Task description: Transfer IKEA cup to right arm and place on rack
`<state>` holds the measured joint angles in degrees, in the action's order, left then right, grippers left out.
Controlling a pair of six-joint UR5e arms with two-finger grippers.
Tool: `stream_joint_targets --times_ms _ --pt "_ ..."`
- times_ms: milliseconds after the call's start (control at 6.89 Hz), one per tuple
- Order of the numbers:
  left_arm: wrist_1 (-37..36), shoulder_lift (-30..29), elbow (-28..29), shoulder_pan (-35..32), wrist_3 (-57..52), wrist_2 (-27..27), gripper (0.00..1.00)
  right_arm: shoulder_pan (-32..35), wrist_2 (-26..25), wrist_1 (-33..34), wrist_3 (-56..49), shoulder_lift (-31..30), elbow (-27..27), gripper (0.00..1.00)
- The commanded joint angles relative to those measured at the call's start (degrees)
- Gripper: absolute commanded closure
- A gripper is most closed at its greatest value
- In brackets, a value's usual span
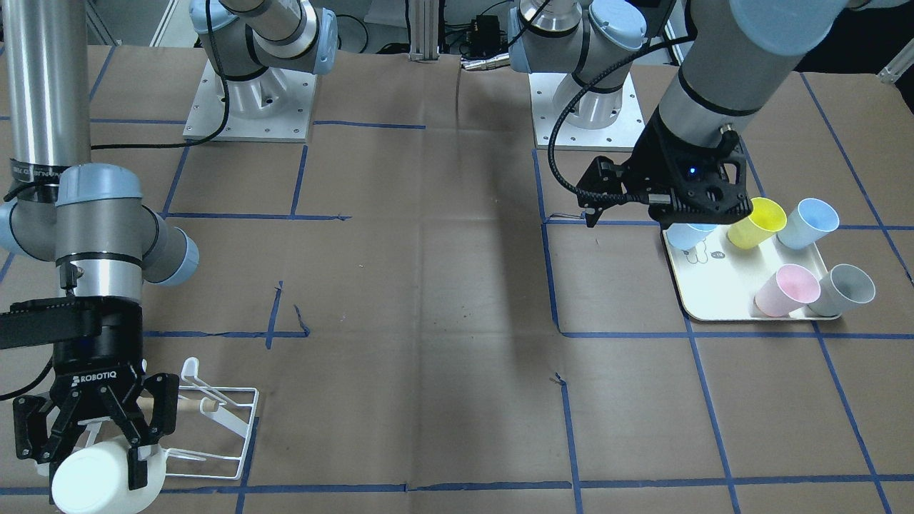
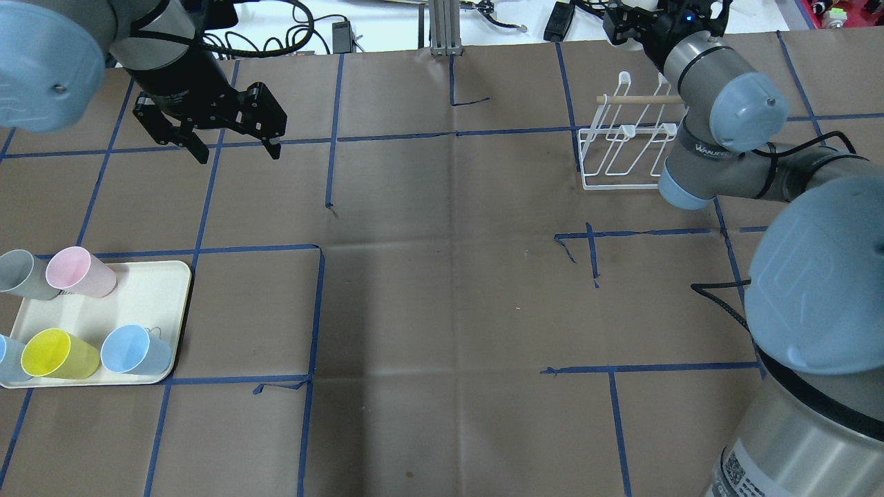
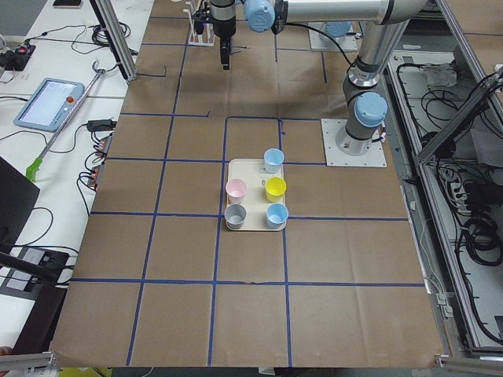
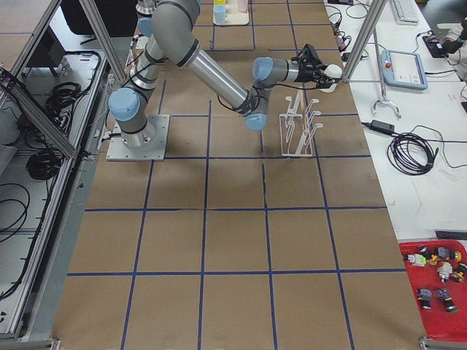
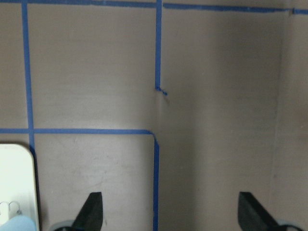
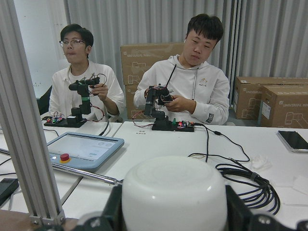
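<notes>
at the operators' edge of the table, on the robot's right, the right gripper (image 1: pixel 86 453) is closed around the white ikea cup (image 1: pixel 100 480), with a finger on each side of its wall. the cup seems to hang base up and mouth down, its long axis near upright. it is raised off the table just beside the rack (image 1: pixel 230 422), on the side away from the robot; the front-facing view overlaps it with the rack's corner, but the right side view shows it above and clear of the wire. the rack's prongs point upward, so the move likely calls for drawing the cup back toward the robot over one prong and then lowering it straight. the left gripper (image 2: pixel 238 146) hovers well apart near the tray (image 2: pixel 148 297), spread wide and holding nothing, so the hand-over looks done.
</notes>
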<state>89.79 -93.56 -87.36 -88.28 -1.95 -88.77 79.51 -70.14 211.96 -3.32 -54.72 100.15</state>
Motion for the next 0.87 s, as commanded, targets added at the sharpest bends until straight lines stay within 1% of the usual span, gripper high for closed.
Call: stream_joint_targets --times_ms 0,145,436,581,726 --pt "0.82 4.42 -2.71 -0.05 -0.33 -0.26 0.00 -0.41 -0.17 2.05 -0.19 1.54 0.83 0.91" --pt "0.30 4.96 -4.21 -0.05 -0.60 -0.17 0.00 -0.32 -0.17 2.05 -0.19 1.46 1.79 0.91" --pt "0.38 6.18 -5.88 0.73 -4.54 -0.52 0.00 -0.32 -0.08 3.10 -0.19 2.33 2.24 0.91" --pt "0.47 8.11 -8.85 2.05 -6.56 -0.61 0.00 -0.32 -0.08 3.19 -0.19 2.94 2.68 0.91" --pt "0.30 10.82 -12.88 5.63 -9.36 -0.61 0.00 -0.32 -0.08 3.28 -0.19 3.30 3.20 0.91"
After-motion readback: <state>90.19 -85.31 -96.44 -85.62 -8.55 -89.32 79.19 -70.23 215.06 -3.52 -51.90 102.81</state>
